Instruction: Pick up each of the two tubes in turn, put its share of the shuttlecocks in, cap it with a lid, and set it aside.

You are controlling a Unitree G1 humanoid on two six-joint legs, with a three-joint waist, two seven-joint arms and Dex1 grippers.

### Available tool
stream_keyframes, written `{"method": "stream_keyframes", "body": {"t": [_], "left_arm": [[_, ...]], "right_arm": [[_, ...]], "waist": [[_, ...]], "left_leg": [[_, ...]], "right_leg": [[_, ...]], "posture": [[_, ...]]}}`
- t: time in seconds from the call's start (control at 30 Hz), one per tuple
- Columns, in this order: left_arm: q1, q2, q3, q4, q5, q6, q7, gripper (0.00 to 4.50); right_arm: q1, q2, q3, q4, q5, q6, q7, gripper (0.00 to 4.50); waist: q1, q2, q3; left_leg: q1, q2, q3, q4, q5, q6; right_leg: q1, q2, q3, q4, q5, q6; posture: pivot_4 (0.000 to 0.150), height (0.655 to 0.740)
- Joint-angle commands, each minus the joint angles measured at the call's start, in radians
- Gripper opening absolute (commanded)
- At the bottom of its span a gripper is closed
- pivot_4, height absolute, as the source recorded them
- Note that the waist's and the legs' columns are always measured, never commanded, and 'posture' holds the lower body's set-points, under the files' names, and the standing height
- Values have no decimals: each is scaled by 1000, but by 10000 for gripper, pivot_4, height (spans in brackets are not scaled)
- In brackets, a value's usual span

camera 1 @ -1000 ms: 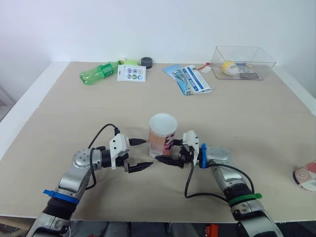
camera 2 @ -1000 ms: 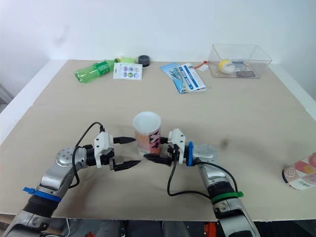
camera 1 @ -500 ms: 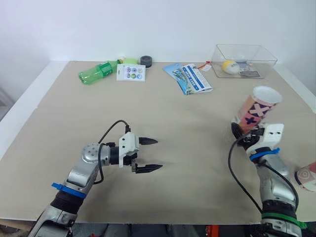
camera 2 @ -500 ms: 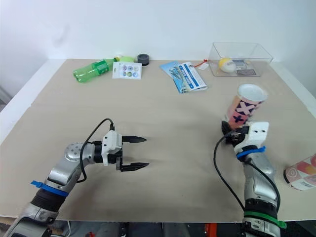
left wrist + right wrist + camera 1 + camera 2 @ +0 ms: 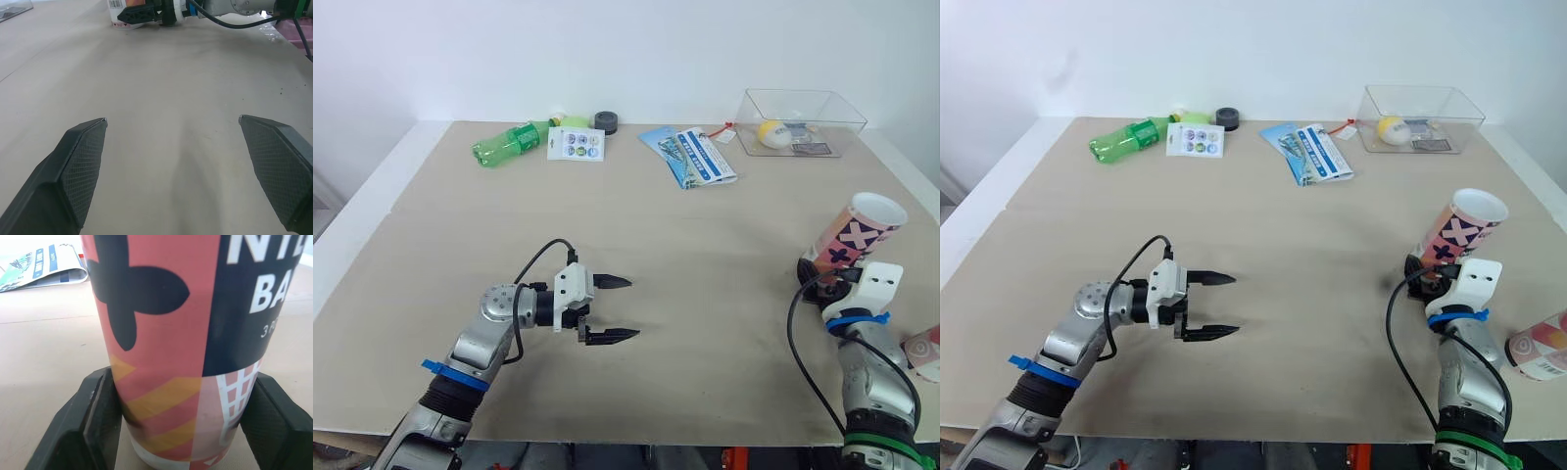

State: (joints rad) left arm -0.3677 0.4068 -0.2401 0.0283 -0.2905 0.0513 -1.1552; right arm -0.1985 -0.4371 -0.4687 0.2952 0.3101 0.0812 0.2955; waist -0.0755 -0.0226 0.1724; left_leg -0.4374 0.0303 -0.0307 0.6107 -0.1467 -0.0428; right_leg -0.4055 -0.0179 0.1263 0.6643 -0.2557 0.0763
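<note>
A pale tan tabletop (image 5: 705, 255) carries a row of loose items along its far edge. At far left, a green plastic bottle (image 5: 509, 144) lies on its side, with a white card printed with coloured circles (image 5: 575, 144) just beside its neck end. Near the middle lie folded blue-and-white brochures (image 5: 690, 155), fanned and overlapping. At far right stands a clear plastic box (image 5: 832, 122), open-topped, holding a yellow ball (image 5: 773, 133) and some small flat items too small to make out.

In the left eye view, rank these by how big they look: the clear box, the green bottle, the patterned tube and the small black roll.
1. clear box
2. patterned tube, though it sits nearest the camera
3. green bottle
4. black roll
</note>
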Motion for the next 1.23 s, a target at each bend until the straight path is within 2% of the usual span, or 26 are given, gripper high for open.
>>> {"method": "stream_keyframes", "body": {"t": [0.03,0.23,0.57,0.7,0.8,0.93,1.1,1.23], "left_arm": [[-7,-3,1,-17,0,-10,4,45000],[-16,-8,1,-1,0,-11,1,45000],[-56,-28,2,72,1,-31,-21,45000],[-79,-39,2,105,2,-33,-30,45000],[-95,-40,2,123,11,-38,-39,45000],[-115,-36,6,139,20,-32,-31,45000],[-112,-28,29,141,40,-10,23,45000],[-77,-4,51,124,63,-28,74,45000]], "right_arm": [[30,-12,-10,-20,14,32,1,44807],[88,-17,-12,-124,33,92,10,44807],[323,-13,-11,-529,93,242,21,44807],[426,-51,16,-644,81,213,117,44807],[486,-79,23,-687,137,133,277,44807],[471,-159,76,-636,208,22,577,44807],[214,-206,236,-405,165,-85,800,44807],[36,-196,323,-200,135,-139,915,44807]], "waist": [[0,0,0],[2,0,0],[3,1,0],[2,0,0],[1,0,0],[0,-1,1],[-6,-7,4],[-2,-7,5]], "left_leg": [[0,0,0,0,0,0],[0,0,-1,0,0,0],[0,-1,-1,-1,0,0],[0,0,0,-1,0,0],[0,0,0,-1,0,0],[0,-1,0,-1,0,0],[2,0,1,0,0,0],[1,0,0,0,1,1]], "right_leg": [[0,0,0,0,0,0],[0,0,0,0,-1,1],[0,-1,-1,0,-1,0],[-1,-1,0,0,-1,0],[-1,-1,-1,0,-1,0],[0,-1,-1,0,-1,0],[0,-1,-1,0,2,-1],[0,-1,-2,0,2,-1]], "posture": [[1500,7400],[1500,7400],[1500,7400],[1500,7400],[1500,7400],[1500,7400],[1500,7400],[1500,7400]]}}
